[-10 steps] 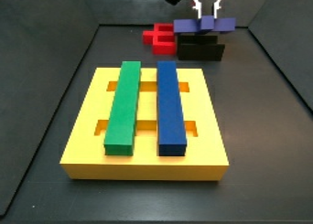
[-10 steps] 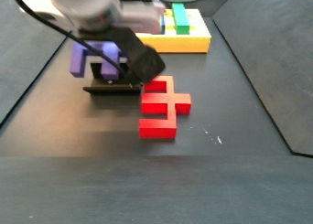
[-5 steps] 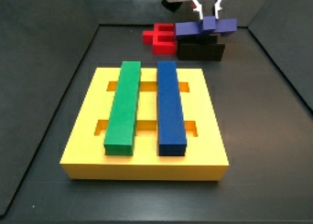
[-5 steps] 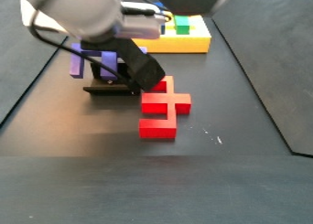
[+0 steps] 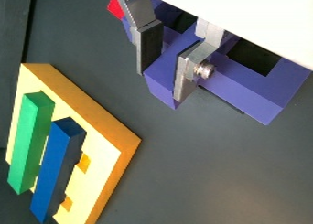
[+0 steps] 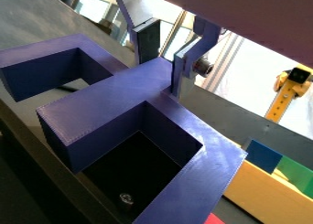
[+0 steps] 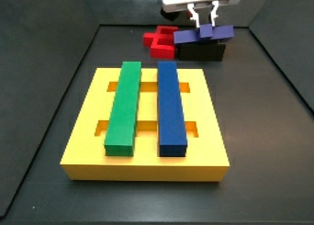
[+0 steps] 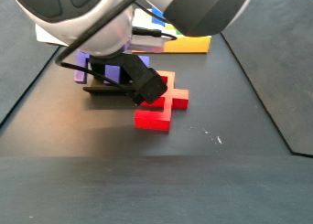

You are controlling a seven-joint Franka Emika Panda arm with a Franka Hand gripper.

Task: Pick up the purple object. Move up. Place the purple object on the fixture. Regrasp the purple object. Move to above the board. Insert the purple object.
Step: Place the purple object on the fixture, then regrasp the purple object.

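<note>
The purple object (image 7: 203, 34) sits low on top of the black fixture (image 7: 204, 51) at the far end of the floor. My gripper (image 7: 207, 15) reaches down onto it from above. In both wrist views the fingers (image 5: 191, 77) (image 6: 185, 68) flank a purple rib, and the gripper (image 5: 169, 68) (image 6: 166, 61) is shut on the purple object (image 5: 251, 92) (image 6: 116, 104). The yellow board (image 7: 86, 141) lies nearer, carrying a green bar (image 7: 123, 107) and a blue bar (image 7: 172, 107). In a side view the arm hides most of the purple object (image 8: 86, 66) and the fixture (image 8: 102, 89).
A red notched piece (image 7: 159, 39) (image 8: 156, 116) lies right beside the fixture. Dark walls border the floor on both sides. The board (image 5: 104, 136) with its green bar (image 5: 29, 141) and blue bar (image 5: 55, 168) shows in a wrist view, as does a corner of the red piece (image 5: 116, 5).
My gripper has come down with the purple object in it, bringing it from a little above the fixture onto the fixture's top. The red piece has shifted slightly, and the board has not moved.
</note>
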